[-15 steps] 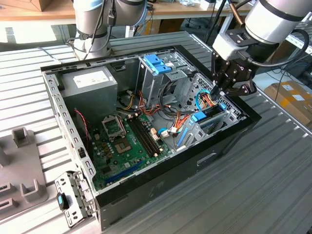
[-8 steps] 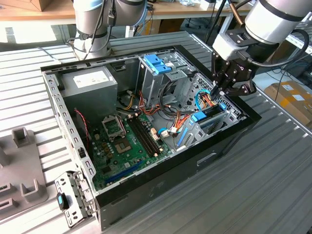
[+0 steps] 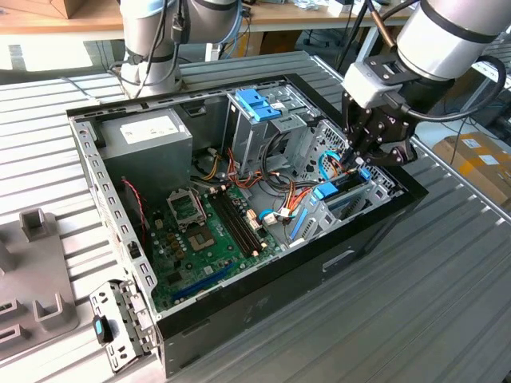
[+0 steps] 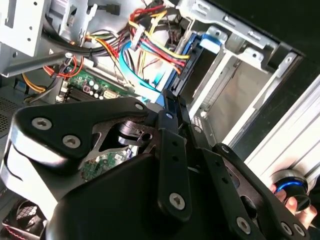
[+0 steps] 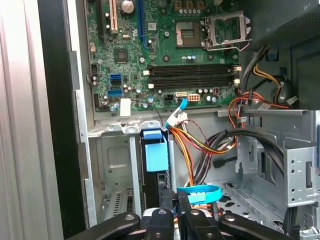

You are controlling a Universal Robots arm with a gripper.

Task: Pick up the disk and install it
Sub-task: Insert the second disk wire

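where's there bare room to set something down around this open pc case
Free: the ribbed table on the exterior view's right of the computer case. Crowded: inside the case, where cables crowd the drive bays under the claw.

The open computer case [image 3: 239, 199] lay on the slatted table [image 3: 415, 303]. At the case's corner toward the exterior view's right, the gripper [image 3: 357, 162] was low among the metal bay walls [image 3: 351, 199], hemmed by bundled cables [image 5: 200, 142] and a blue cable loop [image 5: 200, 192]. The motherboard [image 3: 207, 231] area in the middle stood open from above. The drive cage [image 3: 267, 120] rose along the far edge.
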